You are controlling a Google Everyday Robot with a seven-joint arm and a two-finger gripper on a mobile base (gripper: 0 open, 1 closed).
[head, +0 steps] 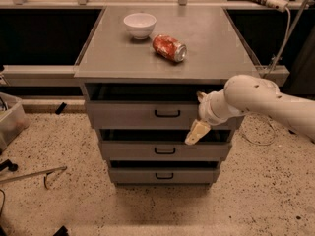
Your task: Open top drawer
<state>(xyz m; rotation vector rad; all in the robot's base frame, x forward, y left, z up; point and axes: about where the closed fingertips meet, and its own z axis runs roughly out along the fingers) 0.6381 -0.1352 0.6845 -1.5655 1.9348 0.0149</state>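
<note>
The top drawer [133, 115] is the widest grey front just under the cabinet's top, with a small black loop handle [167, 113] at its centre. A dark gap shows between its front and the tabletop. My gripper [197, 132] hangs at the end of the white arm [256, 100], which reaches in from the right. It is in front of the top drawer's right part, to the right of the handle and a little below it, near the drawer's lower edge. It does not touch the handle.
Two narrower grey drawers [164, 150] [163, 175] with black handles sit below. On the cabinet top [216, 48] stand a white bowl [140, 24] and a red can [169, 48] lying on its side. A bin [10, 122] and loose tools [34, 175] lie on the speckled floor at the left.
</note>
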